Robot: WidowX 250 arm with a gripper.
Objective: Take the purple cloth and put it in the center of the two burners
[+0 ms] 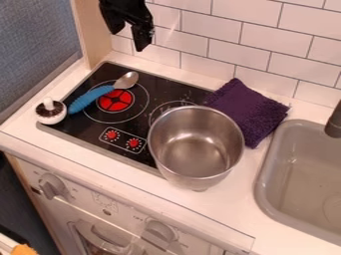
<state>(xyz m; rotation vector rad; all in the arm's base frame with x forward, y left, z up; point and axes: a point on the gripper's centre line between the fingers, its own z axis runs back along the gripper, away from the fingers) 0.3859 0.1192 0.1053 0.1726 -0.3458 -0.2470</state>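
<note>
Orange, and cut off at the near left corner, a small thing [25,250] lies closest. Beyond it, small print, too faint to make out, marks the white oven front [106,212] beside its knobs. A shiny metal pot [194,149] stands upright over the right near part of the black stovetop [80,130], its inner bottom visible. To the right is the grey sink [263,194], with a dark faucet [334,122] at its far right. The purple cloth [248,110] lies folded on the far side of the pot, across the stovetop's right edge and the counter [233,211]. A blue-handled spoon [93,97] crosses the left burner [114,101]; a speckled mushroom-like toy [51,111] sits by its handle. High at the far left hangs the gripper [128,31], jaws spread well apart, holding nothing
</note>
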